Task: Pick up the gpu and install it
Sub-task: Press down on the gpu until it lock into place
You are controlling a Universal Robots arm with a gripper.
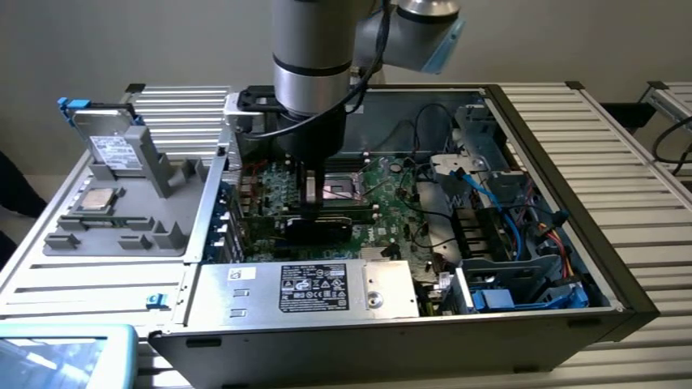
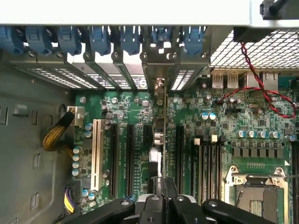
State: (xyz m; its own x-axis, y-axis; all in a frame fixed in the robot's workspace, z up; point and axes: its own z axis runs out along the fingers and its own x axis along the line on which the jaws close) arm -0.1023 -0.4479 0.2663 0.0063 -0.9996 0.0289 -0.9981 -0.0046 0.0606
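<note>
The arm reaches down into the open computer case (image 1: 605, 267), its gripper (image 1: 313, 207) low over the motherboard (image 1: 378, 182). In the wrist view the fingers (image 2: 169, 193) are pressed narrow on the top edge of the gpu (image 2: 163, 154), which stands on edge, seen as a thin vertical card running from the gripper toward the rear slot covers (image 2: 117, 70). Its lower edge sits in line with one of the black expansion slots (image 2: 180, 156), just at 9 o'clock of the memory slots (image 2: 210, 161); whether it is fully seated cannot be told. In the exterior view the card shows as a dark block (image 1: 316, 229) beneath the gripper, at about 7 o'clock of the processor socket (image 1: 343, 190). The power supply (image 1: 313, 288) lies at 6 o'clock of it. On the grey tray (image 1: 65, 235), well to the exterior view's left, stands a silver drive (image 1: 108, 142)
</note>
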